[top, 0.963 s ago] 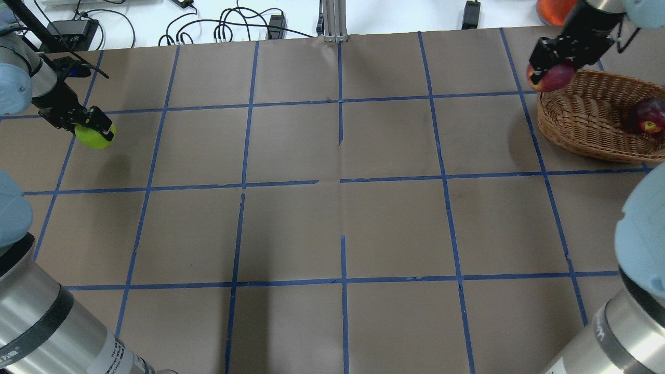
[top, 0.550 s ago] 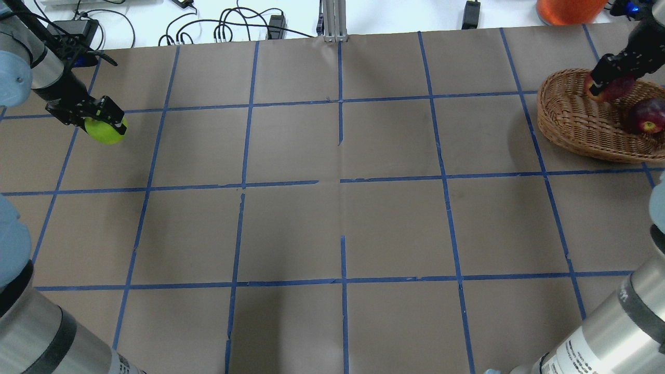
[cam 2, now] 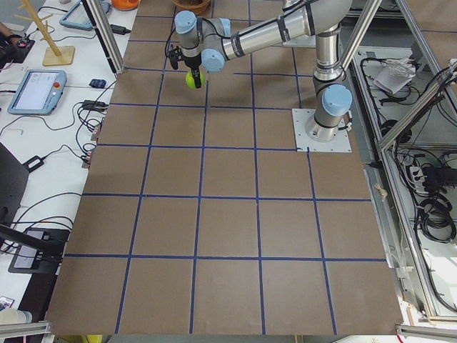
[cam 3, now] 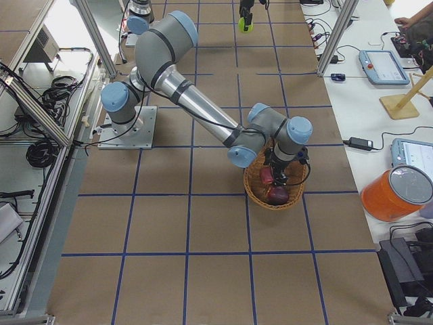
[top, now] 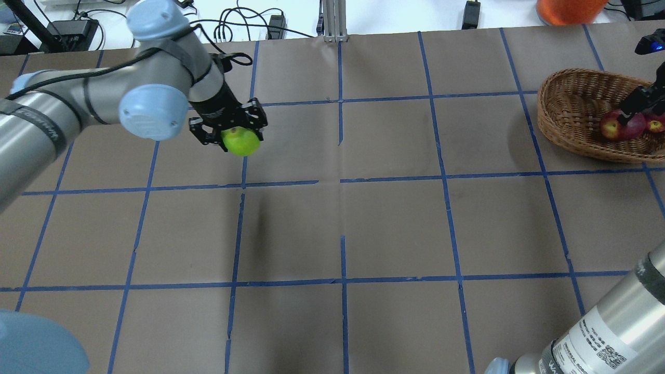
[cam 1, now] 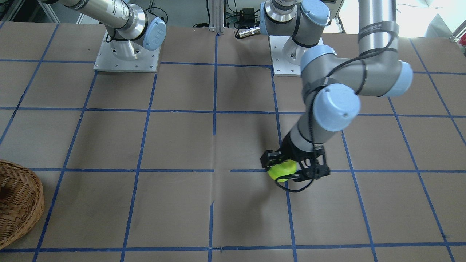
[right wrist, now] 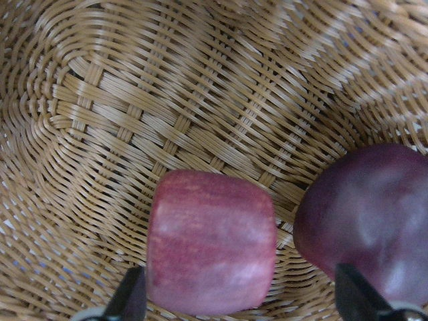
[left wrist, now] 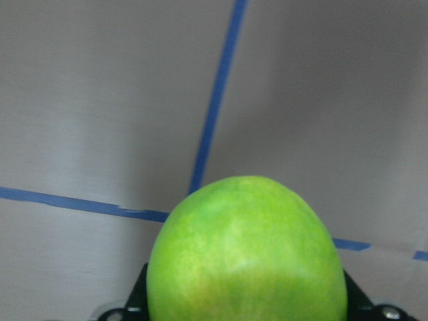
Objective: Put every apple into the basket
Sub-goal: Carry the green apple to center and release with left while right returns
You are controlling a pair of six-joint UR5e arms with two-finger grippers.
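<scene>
Aloft, the left gripper [top: 235, 130] was clamped on the bright lime-green round apple [top: 241, 142], holding it clear of the brown paper-covered table [top: 395, 223] with its blue tape grid, well apart from the round brown woven wicker basket [top: 566, 85]. The right gripper [right wrist: 239, 301] hung inside that basket, its fingers [right wrist: 130, 297] spread wider than the brighter red apple [right wrist: 210, 241] between them. That apple lay on the weave just beside the dark purple-red apple [right wrist: 371, 217].

Overhead view: basket [top: 571, 122] at right edge, upper half. Inside it, first apple [top: 613, 127] lies just left of second apple [top: 655, 125]. Third apple [top: 242, 144] sits upper left of centre, in left gripper [top: 237, 137], above table [top: 395, 228].
</scene>
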